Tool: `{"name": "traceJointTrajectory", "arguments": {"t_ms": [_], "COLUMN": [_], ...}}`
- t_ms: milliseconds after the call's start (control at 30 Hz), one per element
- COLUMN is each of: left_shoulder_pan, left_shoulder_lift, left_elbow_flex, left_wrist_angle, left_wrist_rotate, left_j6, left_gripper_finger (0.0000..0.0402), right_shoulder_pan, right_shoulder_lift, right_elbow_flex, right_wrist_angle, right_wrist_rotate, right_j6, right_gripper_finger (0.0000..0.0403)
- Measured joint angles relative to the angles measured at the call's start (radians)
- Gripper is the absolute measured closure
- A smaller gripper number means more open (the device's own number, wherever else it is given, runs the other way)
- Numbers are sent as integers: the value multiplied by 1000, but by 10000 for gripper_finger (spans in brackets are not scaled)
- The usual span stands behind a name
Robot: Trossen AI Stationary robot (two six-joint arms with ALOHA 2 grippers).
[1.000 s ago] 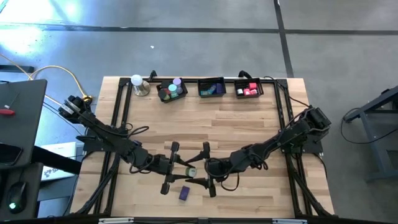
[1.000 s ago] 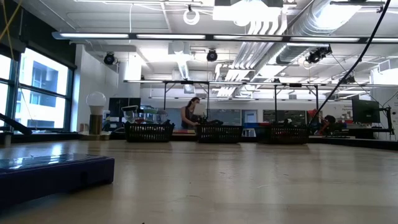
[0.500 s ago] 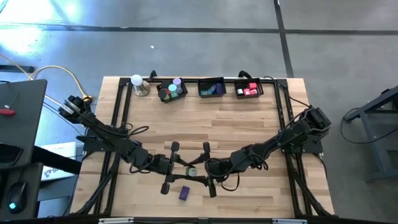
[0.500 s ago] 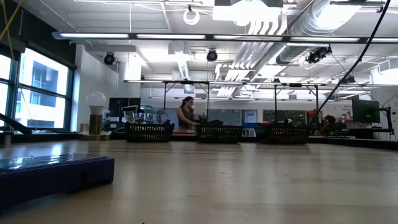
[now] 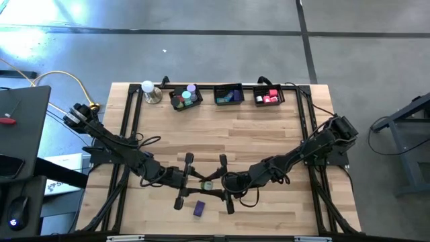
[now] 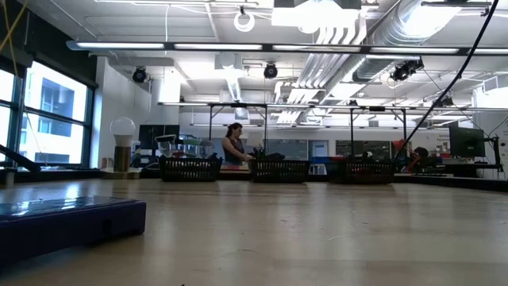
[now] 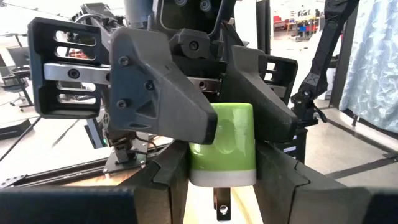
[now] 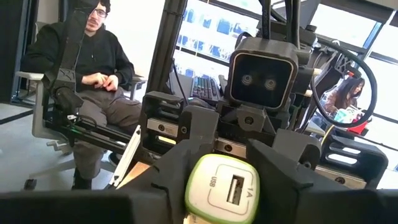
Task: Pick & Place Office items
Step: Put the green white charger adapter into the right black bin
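the left gripper [image 5: 195, 183] and the right gripper [image 5: 216, 183] meet nose to nose near the front middle of the table, both pinching one small green charger [image 7: 222, 144] between them; the left wrist view shows its green body and white base wedged between dark fingers [image 7: 283, 171], and the right wrist view shows its white end with a usb port [image 8: 222, 184] clamped the same way. the wooden table [image 5: 262, 134] is pale planks in a black metal frame, standing on a grey concrete floor [image 5: 201, 47]. along its far edge sit three black trays [image 5: 228, 95] holding lilac and teal cylinders [image 5: 188, 93], blue and teal blocks [image 5: 230, 97] and pink and red blocks [image 5: 269, 97], with a white ball on a metal base [image 5: 150, 91] just beside the leftmost one. a purple block [image 5: 199, 210] lies alone near the front edge, just below the grippers. the room behind is an open workshop with exposed ducts [image 6: 341, 32], big windows [image 6: 48, 111] and strip lights; a person [image 6: 233, 146] stands beyond the trays, and another person [image 8: 93, 68] sits in a chair.
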Motion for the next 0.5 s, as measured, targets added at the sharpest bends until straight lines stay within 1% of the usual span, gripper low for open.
{"name": "traceJointTrajectory", "arguments": {"t_ms": [67,400,500], "left_shoulder_pan": [0,0,0], "left_shoulder_lift": [0,0,0], "left_elbow_flex": [-1,-2,-2], "left_wrist_angle": [1,0,-12], "left_wrist_rotate": [-7,-6,-4], "left_j6": [2,8,5], "left_gripper_finger": [272,272,259], "right_shoulder_pan": [0,0,0], "right_shoulder_lift": [0,0,0], "right_elbow_flex": [0,1,1], "right_wrist_angle": [-3,-23,-27], "right_wrist_rotate": [7,31,30], "right_j6": [0,-2,-3], "right_gripper_finger": [279,280,280]}}
